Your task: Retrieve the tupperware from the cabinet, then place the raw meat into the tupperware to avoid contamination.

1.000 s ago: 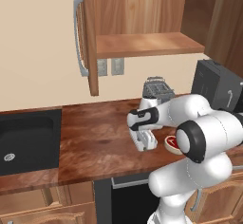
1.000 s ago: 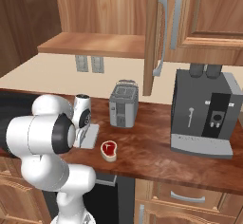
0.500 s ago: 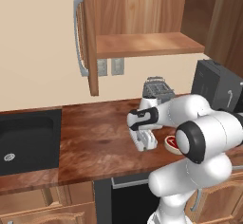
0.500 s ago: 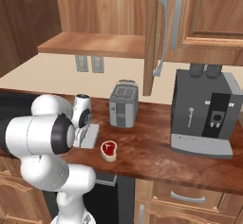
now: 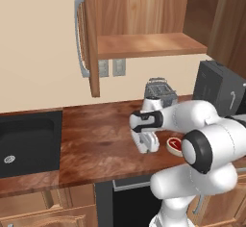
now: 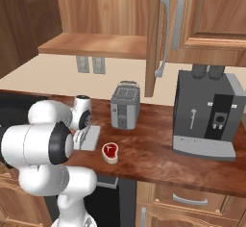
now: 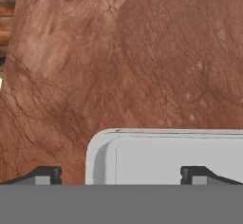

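Down on the surface [image 6: 158, 154], gripper [image 7: 121, 173] spread wide over the tupperware [image 7: 171, 156], one finger [image 7: 47, 174] outside its wall; closing off-centre could shove it toward the raw meat [image 6: 110, 150].

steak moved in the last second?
No. The steak sits at the same spot on the counter, just in front and left of the toaster, beside the tupperware.
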### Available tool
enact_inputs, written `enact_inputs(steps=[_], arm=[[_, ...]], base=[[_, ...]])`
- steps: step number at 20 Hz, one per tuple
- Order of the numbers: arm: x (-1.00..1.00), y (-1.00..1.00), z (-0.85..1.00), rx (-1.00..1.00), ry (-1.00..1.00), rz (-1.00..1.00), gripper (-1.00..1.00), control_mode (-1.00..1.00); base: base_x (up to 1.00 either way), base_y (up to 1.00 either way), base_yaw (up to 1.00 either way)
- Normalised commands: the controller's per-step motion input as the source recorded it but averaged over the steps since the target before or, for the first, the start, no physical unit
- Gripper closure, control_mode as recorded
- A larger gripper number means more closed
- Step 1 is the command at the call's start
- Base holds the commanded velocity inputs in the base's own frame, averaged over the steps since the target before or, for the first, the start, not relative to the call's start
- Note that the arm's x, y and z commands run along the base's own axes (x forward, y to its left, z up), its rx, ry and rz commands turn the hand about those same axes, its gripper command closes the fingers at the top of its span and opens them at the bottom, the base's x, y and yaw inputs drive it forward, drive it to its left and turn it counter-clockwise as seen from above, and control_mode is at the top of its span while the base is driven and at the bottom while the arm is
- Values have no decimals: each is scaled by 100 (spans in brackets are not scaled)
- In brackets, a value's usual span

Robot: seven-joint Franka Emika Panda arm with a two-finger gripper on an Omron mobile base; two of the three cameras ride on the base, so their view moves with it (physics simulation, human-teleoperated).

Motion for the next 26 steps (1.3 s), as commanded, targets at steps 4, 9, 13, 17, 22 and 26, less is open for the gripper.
enact_inputs(steps=[4,9,13,17,22,26], arm=[[-15,-3,23,0,-2,0,-100,-100],[-7,-1,32,0,0,0,-100,-100],[-5,0,38,0,0,0,-100,-100],[-5,0,38,0,0,0,-100,-100],[-7,0,30,0,0,-2,-100,-100],[-10,-3,28,0,0,-6,-100,-100]], base=[[0,0,0],[0,0,0],[0,0,0],[0,0,0],[0,0,0],[0,0,0]])
